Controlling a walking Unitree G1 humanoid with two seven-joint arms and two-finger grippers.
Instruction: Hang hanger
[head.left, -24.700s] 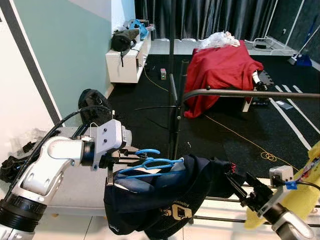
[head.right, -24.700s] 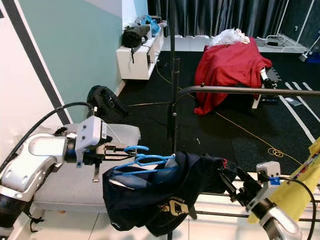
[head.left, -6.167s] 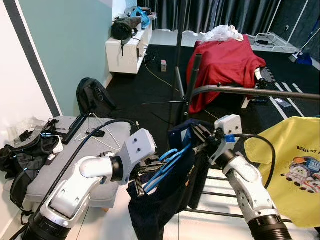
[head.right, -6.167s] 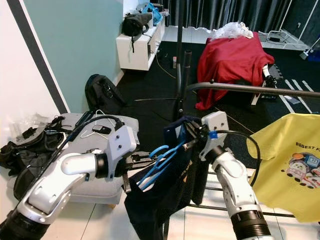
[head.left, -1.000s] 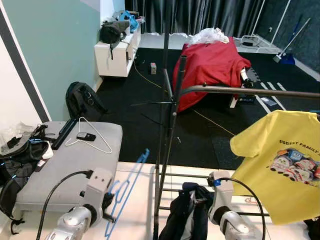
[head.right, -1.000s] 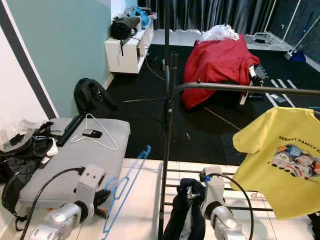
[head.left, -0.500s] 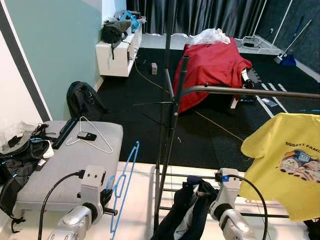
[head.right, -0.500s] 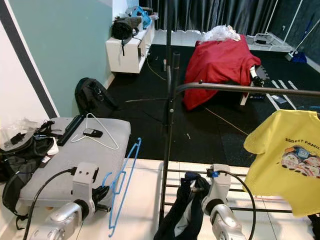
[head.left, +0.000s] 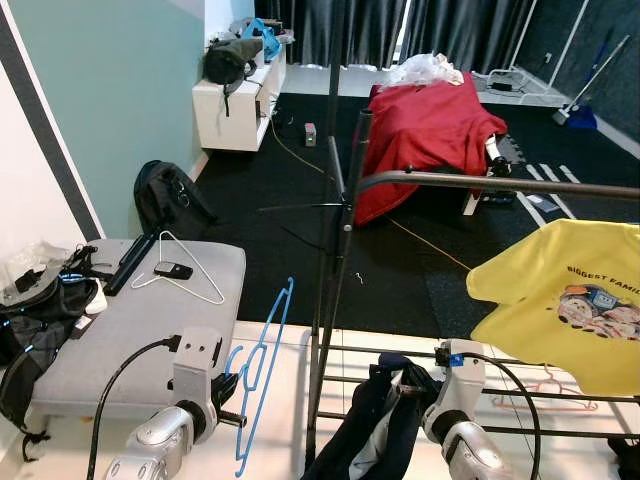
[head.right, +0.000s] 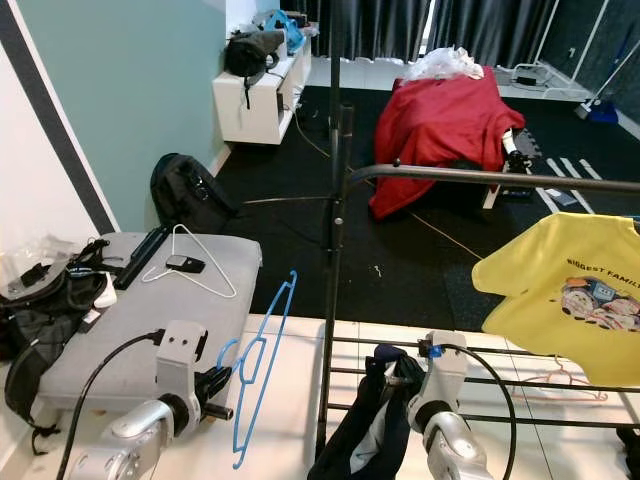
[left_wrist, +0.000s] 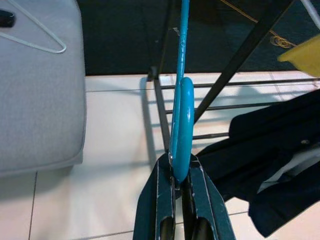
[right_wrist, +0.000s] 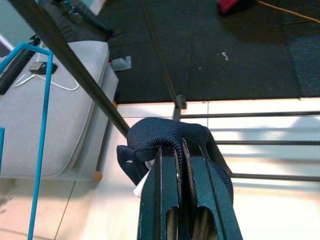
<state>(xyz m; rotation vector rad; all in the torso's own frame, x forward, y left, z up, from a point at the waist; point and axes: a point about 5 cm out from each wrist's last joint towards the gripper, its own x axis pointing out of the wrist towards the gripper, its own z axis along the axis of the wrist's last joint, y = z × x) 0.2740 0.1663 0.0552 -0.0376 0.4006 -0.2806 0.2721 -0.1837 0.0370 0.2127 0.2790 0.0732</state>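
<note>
Left gripper (left_wrist: 178, 181) pinches the hook of a thin blue plastic hanger (head.left: 262, 370), held low beside the dark metal rack (head.left: 345, 225). Right gripper (right_wrist: 181, 155) is clamped on a fold of soft navy garment (head.left: 375, 420), drooping limp at the rack's lower bars. Pale glossy tiles (left_wrist: 120, 150) lie below. Left, a grey padded bench (head.left: 140, 310) carries a white wire hanger (head.left: 180, 270). A yellow printed T-shirt (head.left: 565, 300) hangs rightward. Beyond, black carpet (head.left: 260, 180) and a red drape (head.left: 425, 125).
</note>
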